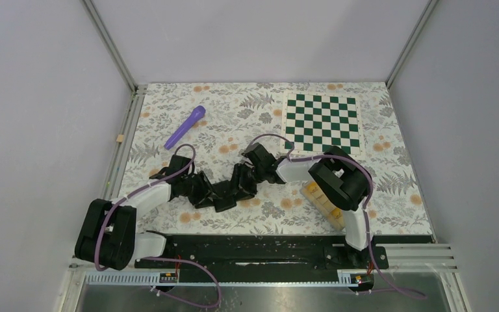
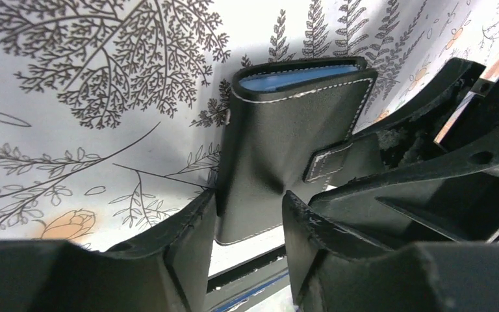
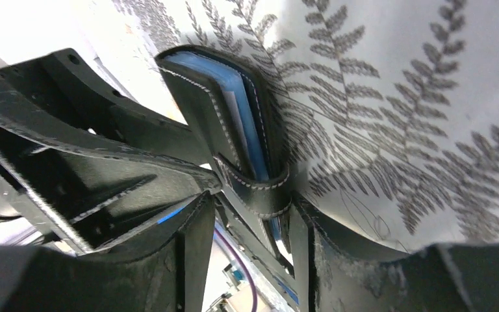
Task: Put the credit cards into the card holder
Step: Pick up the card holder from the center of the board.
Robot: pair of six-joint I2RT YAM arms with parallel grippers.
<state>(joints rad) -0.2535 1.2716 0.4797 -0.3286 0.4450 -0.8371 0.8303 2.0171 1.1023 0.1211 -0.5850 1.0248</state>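
At far left on the patterned table (image 1: 169,104), a purple pen-like thing (image 1: 185,127), well apart from the work and no part of it. Next, the left tool (image 2: 250,221), narrowed onto the lower end of the card holder (image 2: 286,143), with a finger against each long edge. Likely gripped there to keep the body steady and lifted off the table for work on the other end. In the middle, between both arms, the card holder itself: small, black, leather-look, with white stitching along the edges. Folded shut and tilted off the cloth, with glossy blue pockets showing at its top edge and a pale card edge seen between them. Further right, the right tool (image 3: 253,221), half-closed around the snap-tab end of the holder, fingers flanking the strap and seemingly pinching it. Probably placed so as to press the tab down and fasten the holder shut. Judged as the closing step, with the cards already loaded. Right again, under the right arm's elbow, some yellow-orange things in a box (image 1: 332,216) near the table's front edge. Behind them, a green-and-white chessboard (image 1: 320,122), unused.
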